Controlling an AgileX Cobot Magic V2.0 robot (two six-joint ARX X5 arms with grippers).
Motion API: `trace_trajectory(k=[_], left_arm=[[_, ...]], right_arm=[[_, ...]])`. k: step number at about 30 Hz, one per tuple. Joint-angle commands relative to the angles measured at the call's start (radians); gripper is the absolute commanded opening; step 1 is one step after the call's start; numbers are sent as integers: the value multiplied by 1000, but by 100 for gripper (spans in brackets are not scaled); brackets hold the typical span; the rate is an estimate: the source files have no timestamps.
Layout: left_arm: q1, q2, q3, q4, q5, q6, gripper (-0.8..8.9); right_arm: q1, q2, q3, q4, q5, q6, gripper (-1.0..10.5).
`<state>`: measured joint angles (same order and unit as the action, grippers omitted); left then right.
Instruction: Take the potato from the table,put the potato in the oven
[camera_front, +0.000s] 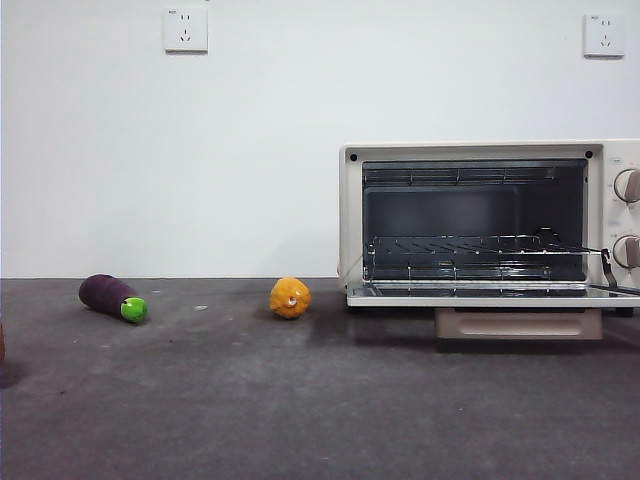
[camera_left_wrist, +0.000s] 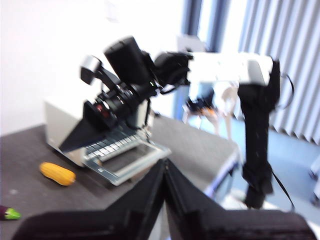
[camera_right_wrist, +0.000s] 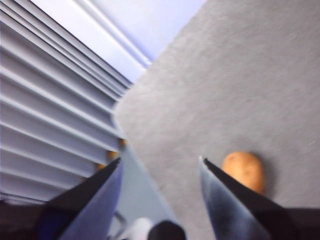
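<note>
My right end effector (camera_right_wrist: 160, 167) hangs open above one potato (camera_right_wrist: 244, 170) on the bench (camera_front: 300, 400), left end effector (camera_left_wrist: 165, 162) closed; one open oven (camera_front: 480, 225), no legible writing.

Left claw (camera_left_wrist: 165, 167): jaws pressed together into one point, nothing between them; raised above the surface.
Right claw (camera_right_wrist: 160, 172): jaws spread wide, nothing between them; tilted down toward the surface.
Right arm (camera_left_wrist: 225, 67): seen from the left wrist camera, ahead of the left claw; white forearm level, black wrist section angled downward.
Front camera: neither arm appears.
</note>
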<state>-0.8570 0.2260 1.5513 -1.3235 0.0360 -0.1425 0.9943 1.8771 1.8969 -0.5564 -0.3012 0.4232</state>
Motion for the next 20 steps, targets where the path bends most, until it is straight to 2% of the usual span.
trace_trajectory(k=[1, 3, 4, 6, 8, 14, 20], left_arm=[[-1, -42, -5, 4, -38, -26, -8], [-1, -61, -8, 4, -40, -35, -7], [-2, -66, -8, 4, -40, -40, -7], [-2, -68, -14, 4, -39, -41, -8], [-1, -68, -26, 4, -39, -41, -8], [-2, -68, -151, 4, -37, -40, -8], [-2, -68, -307, 4, -37, -41, -7]], right_arm=[[21, 95, 141, -93, 69, -117, 295], [31, 163, 237, -150, 102, -142, 351], [35, 188, 273, -170, 116, -145, 410], [43, 249, 348, -203, 137, -151, 599], [50, 297, 397, -217, 150, -167, 670], [61, 394, 430, -241, 203, -219, 670], [65, 491, 430, -271, 231, -226, 670]])
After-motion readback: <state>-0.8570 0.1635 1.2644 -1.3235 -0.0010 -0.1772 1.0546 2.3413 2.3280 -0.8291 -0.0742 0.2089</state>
